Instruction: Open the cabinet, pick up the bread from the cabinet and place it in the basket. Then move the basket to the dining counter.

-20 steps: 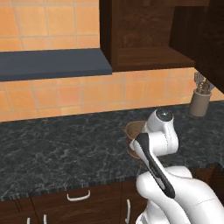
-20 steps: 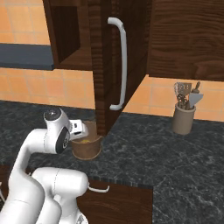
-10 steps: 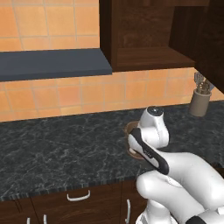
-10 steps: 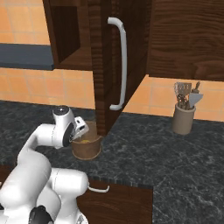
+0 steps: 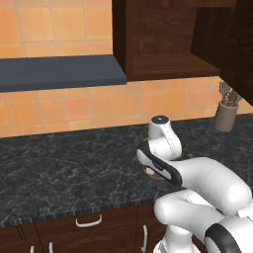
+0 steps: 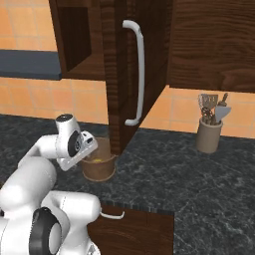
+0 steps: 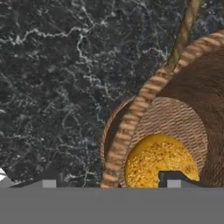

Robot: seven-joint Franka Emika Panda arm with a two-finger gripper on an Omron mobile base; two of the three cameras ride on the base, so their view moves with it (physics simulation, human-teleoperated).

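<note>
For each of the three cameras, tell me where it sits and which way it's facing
Left base view: behind-left of the arm, facing the black worktop and open cabinet; white arm lower right.
Right base view: behind-right, facing the cabinet door; arm lower left.
Hand view: on the hand, looking into the basket at the bread; fingertips at the bottom.
Shared: basket, utensil pot.

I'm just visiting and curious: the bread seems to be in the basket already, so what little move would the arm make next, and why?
Probably lower a little and close on the basket rim. The bread already lies inside, and the hand view shows the rim running between the two end effector tips, one outside and one inside. The basket must still go to the dining counter.
</note>
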